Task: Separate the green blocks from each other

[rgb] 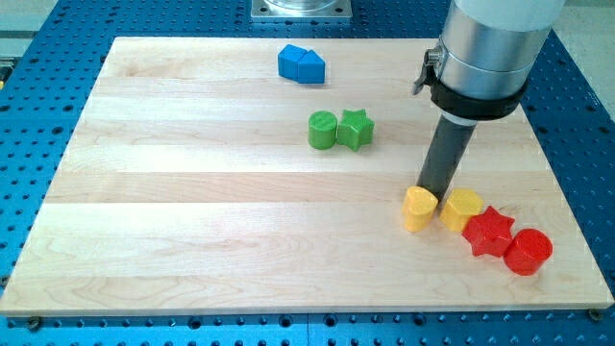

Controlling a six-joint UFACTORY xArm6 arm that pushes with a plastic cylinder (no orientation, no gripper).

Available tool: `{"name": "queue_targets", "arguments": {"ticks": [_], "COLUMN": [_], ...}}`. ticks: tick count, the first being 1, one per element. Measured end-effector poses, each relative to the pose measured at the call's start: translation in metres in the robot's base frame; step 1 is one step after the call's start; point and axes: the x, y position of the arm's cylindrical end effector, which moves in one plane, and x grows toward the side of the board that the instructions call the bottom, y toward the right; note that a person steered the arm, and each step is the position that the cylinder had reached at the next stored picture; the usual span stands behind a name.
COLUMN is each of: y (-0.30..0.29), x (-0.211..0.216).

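Note:
A green cylinder (322, 130) and a green star (355, 128) stand side by side, touching, in the upper middle of the wooden board (192, 192). My tip (432, 191) is down to the lower right of them, well apart from both. It sits just behind a yellow heart-like block (418, 209) and beside a yellow hexagon-like block (461, 209); whether it touches them cannot be told.
Two blue blocks (301, 64) sit together near the view's top. A red star (488, 232) and a red cylinder (528, 252) lie at the lower right, in a row with the yellow blocks. The arm's grey body (485, 48) hangs over the upper right.

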Motion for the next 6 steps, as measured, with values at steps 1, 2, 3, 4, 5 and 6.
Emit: {"name": "queue_targets", "arguments": {"ticks": [1, 2, 3, 4, 5, 6], "y": [-0.033, -0.046, -0.017, -0.046, -0.071, -0.075], "x": [-0.023, -0.008, -0.007, -0.035, -0.054, -0.070]}}
